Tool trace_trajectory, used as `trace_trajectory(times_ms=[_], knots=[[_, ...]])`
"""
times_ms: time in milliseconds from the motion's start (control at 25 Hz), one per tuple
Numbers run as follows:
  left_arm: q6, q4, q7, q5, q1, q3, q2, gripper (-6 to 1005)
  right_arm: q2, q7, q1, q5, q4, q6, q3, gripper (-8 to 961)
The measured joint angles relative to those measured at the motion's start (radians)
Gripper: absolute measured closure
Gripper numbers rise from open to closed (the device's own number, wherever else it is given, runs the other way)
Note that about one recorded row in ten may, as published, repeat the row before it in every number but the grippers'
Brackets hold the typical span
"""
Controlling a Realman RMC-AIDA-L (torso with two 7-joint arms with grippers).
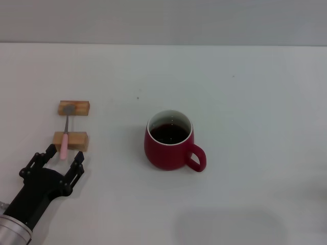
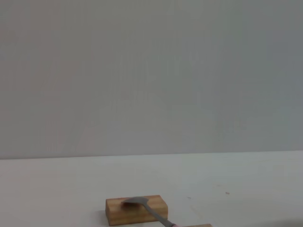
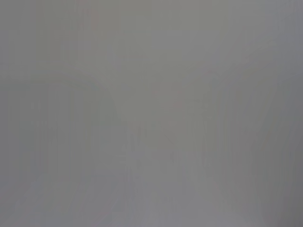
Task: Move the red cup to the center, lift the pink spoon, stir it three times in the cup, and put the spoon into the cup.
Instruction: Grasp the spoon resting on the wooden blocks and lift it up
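The red cup (image 1: 170, 140) stands near the middle of the white table, dark liquid inside, its handle pointing to the front right. The pink spoon (image 1: 65, 133) lies across two wooden blocks at the left, grey bowl on the far block (image 1: 74, 108), pink handle on the near block (image 1: 71, 141). My left gripper (image 1: 64, 155) is open just in front of the handle's end, one finger on each side of it, not touching. The left wrist view shows the spoon's bowl (image 2: 137, 202) on the far block (image 2: 136, 210). My right gripper is out of view.
The white table (image 1: 245, 92) stretches wide around the cup, with its far edge against a grey wall. The right wrist view shows only a plain grey surface.
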State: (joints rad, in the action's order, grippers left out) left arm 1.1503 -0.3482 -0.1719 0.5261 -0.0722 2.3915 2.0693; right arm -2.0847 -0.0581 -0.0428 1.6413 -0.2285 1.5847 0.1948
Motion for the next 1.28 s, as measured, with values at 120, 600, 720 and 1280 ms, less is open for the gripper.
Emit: trace_trajectory(times_ms=[120,600,720,1280], knots=[[0.000,0.000,0.000,0.000,0.000,0.000,0.000,340,0.000,0.001,0.001,0.000,0.000,0.000,0.000,953],[0.003,0.000,0.003,0.000,-0.001,0.000,0.000,411,0.000,0.004,0.001,0.000,0.000,0.002,0.000,954],[0.003,0.000,0.004,0.000,-0.002,0.000,-0.001,415,0.000,0.004,0.001,0.000,0.000,0.005,0.000,954],[0.003,0.000,0.002,0.000,-0.003,0.000,-0.002,447,-0.001,0.002,0.001,0.000,0.000,0.015,0.000,953]])
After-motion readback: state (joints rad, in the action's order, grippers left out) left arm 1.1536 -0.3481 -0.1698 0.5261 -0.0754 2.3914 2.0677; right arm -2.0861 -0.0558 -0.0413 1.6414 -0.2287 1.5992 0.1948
